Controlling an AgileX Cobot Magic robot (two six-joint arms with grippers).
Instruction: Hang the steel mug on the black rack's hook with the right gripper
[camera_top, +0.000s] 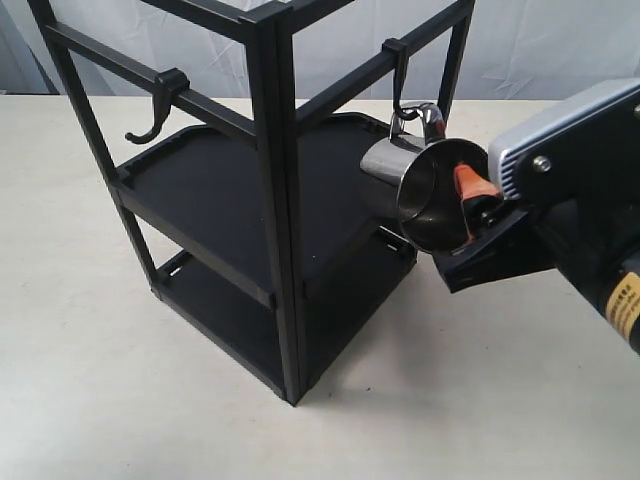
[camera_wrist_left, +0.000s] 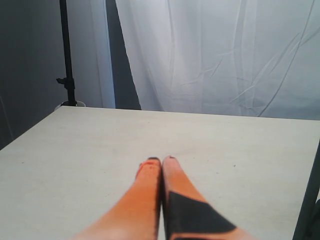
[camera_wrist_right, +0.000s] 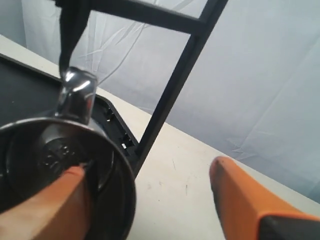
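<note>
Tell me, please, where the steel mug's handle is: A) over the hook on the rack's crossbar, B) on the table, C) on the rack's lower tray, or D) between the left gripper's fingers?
A: the steel mug hangs tilted beside the black rack, its handle looped over the hook, with the right gripper open.

My right gripper (camera_wrist_right: 147, 169) has a black body under a light grey top plate (camera_top: 570, 125), fixed by a round screw (camera_top: 541, 163). A yellow label (camera_top: 625, 300) sits further back; its print is too small to read. The fingers (camera_wrist_right: 240, 200) are tapered orange pads. My left gripper (camera_wrist_left: 160, 160) has matching orange fingers, one bearing a black patch (camera_wrist_left: 192, 215).
</note>
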